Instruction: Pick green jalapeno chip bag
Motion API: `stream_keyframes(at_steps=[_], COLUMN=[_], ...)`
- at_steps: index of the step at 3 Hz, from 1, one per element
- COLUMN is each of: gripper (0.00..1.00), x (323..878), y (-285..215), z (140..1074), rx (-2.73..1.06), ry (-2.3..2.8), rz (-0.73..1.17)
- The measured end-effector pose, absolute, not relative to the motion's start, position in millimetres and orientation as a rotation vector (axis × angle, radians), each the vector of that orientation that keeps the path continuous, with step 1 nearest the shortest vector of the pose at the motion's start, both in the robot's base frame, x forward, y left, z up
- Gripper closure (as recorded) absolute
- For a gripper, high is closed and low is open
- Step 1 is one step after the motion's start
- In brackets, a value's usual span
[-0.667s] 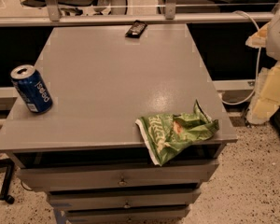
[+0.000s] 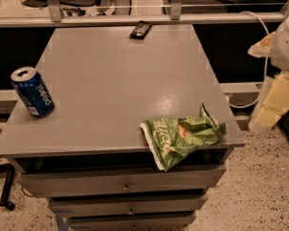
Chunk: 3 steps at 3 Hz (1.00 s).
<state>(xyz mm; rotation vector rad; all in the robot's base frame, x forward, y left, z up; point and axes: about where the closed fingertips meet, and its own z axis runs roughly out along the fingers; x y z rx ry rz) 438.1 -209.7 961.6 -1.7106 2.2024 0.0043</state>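
Note:
The green jalapeno chip bag [image 2: 182, 135] lies crumpled at the front right corner of the grey cabinet top [image 2: 115, 81]. Its near end hangs over the front edge. It is light green with white lettering and a small reddish-orange picture. My gripper [image 2: 275, 88] shows as pale cream and white parts at the right edge of the view. It is off the cabinet, to the right of the bag and higher, and it is not touching the bag.
A blue soda can [image 2: 32, 92] stands near the left edge. A small dark flat wrapper [image 2: 140, 29] lies at the back edge. Drawers [image 2: 125, 182] are below the top. A rail with metal posts [image 2: 135, 18] runs behind. A white cable [image 2: 260, 57] hangs at the right.

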Motion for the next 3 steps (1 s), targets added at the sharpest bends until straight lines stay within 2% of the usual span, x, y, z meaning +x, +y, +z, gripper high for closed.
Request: stream_keyframes(at_steps=[2,3], gripper=[0.0,0.0], x=[432.4,427.9], y=[-161.1,-138.2], z=[911.7,889.8], rx=[-1.67,-1.654], ry=[2.096,2.068], rz=[0.326,0.428])
